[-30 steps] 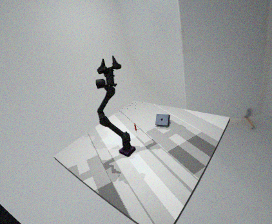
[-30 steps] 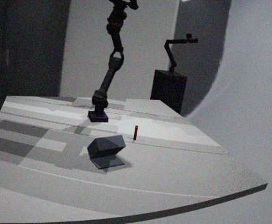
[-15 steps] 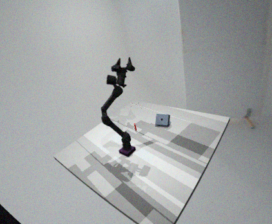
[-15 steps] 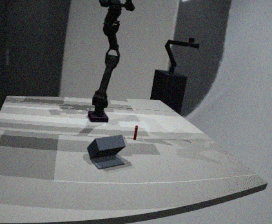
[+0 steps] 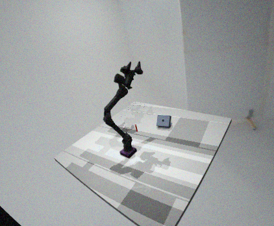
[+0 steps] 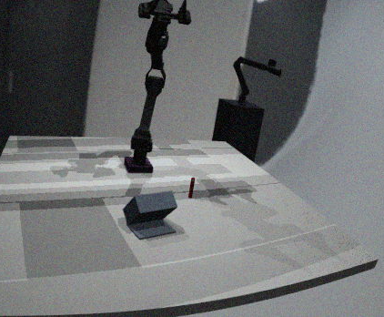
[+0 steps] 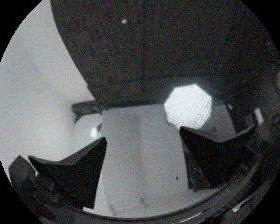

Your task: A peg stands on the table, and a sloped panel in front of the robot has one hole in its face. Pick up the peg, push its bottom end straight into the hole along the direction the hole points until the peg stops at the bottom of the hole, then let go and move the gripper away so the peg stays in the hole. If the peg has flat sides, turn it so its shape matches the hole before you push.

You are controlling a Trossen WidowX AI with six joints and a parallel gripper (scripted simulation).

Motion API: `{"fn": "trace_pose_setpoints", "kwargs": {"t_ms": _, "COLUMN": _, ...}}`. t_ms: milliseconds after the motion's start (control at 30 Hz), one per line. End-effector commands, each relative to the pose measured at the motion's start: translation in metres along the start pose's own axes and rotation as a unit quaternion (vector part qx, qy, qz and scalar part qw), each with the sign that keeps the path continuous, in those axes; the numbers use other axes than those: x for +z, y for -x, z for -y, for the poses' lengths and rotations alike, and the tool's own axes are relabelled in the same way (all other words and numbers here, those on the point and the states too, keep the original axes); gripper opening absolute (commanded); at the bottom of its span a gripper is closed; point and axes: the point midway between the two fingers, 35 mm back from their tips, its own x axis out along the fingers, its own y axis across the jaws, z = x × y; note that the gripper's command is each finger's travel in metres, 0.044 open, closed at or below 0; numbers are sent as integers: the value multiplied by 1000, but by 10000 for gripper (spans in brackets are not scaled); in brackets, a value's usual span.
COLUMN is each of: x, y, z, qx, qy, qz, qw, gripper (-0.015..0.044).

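Observation:
A thin red peg (image 5: 136, 128) (image 6: 191, 188) stands upright on the table (image 5: 155, 208) (image 6: 199, 291). The blue-grey sloped panel (image 5: 161, 124) (image 6: 151, 208) stands near it; one small dark hole (image 5: 163, 120) shows in its face in the top view. In the exterior view the panel is seen from behind and its hole is hidden. My gripper (image 5: 134, 63) (image 7: 143, 136) is open and empty, raised high above the table and pointing up, far from peg and panel. The peg's cross-section is too small to tell.
The arm's purple base (image 5: 128, 152) (image 6: 138, 165) sits on the table, with the peg between it and the panel's side in depth. Behind the table in the exterior view, a second dark arm (image 6: 241, 75) stands on a black pedestal (image 6: 237, 123). Shadows cross the table.

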Motion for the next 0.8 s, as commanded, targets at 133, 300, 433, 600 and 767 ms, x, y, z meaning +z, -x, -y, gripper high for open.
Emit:
{"fn": "trace_pose_setpoints", "kwargs": {"t_ms": 133, "x": -67, "y": -10, "z": 5, "qx": -2, "qy": 35, "qz": -88, "qw": 995, "gripper": 440}}
{"fn": "trace_pose_setpoints", "kwargs": {"t_ms": 300, "x": -109, "y": -11, "z": 1, "qx": 8, "qy": 62, "qz": -144, "qw": 988, "gripper": 440}}
{"fn": "trace_pose_setpoints", "kwargs": {"t_ms": 433, "x": -140, "y": -9, "z": -4, "qx": 22, "qy": 88, "qz": -187, "qw": 978, "gripper": 440}}
{"fn": "trace_pose_setpoints", "kwargs": {"t_ms": 600, "x": -175, "y": -5, "z": -11, "qx": 45, "qy": 127, "qz": -235, "qw": 963, "gripper": 440}}
{"fn": "trace_pose_setpoints", "kwargs": {"t_ms": 767, "x": -209, "y": 2, "z": -21, "qx": 75, "qy": 166, "qz": -281, "qw": 942, "gripper": 440}}
